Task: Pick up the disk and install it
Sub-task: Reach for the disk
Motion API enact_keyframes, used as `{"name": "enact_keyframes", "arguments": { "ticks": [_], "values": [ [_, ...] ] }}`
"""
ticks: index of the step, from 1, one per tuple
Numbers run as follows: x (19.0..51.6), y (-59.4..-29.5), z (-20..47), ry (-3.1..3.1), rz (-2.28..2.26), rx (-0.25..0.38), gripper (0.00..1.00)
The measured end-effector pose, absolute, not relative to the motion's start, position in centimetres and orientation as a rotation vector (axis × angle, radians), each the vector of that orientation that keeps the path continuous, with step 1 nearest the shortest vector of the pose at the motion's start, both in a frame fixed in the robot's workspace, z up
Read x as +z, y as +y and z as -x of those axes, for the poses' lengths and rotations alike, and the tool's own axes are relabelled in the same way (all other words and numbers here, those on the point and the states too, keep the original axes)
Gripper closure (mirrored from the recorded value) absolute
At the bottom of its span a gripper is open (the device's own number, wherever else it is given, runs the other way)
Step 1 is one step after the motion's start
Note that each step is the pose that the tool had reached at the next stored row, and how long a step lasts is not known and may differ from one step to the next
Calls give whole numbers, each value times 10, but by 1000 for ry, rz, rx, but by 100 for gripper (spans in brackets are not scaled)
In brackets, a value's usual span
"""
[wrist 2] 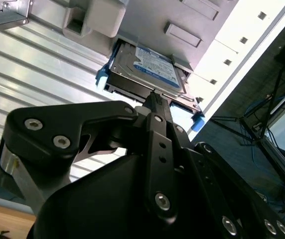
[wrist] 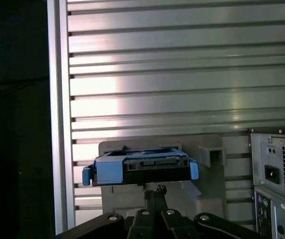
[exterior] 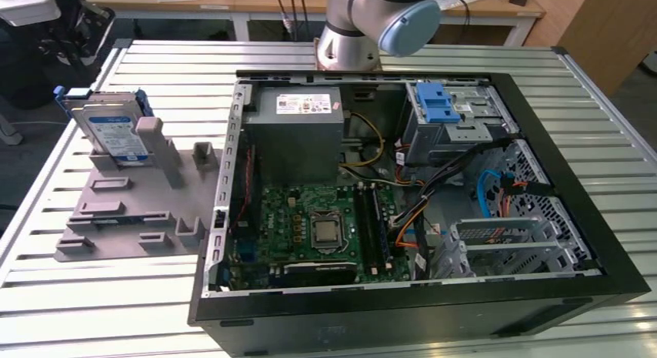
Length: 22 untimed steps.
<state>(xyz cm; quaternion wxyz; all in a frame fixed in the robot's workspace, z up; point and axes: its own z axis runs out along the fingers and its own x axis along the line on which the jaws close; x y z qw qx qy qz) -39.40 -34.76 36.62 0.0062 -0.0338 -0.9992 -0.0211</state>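
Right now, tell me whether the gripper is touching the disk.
Apart. In the exterior view the disk stands in the grey holder with nothing against it; in the first wrist view the gripper merely lines up with it.

Matt black gripper (wrist 2: 155, 99), metal disk (wrist 2: 152, 67) framed in blue plastic, shiny ribbed metal table (exterior: 103, 308).

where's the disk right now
The disk stands propped upright on the grey holder, at the exterior view's left, beside the open computer case.
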Motion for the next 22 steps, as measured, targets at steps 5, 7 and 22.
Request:
{"name": "enact_keyframes", "arguments": {
  "ticks": [5, 7, 22],
  "values": [
    [365, -345, 403, -3127, 105, -66, 89],
    [365, -345, 407, -3127, 105, -66, 89],
    [363, -344, 422, -3127, 105, -66, 89]
  ]
}}
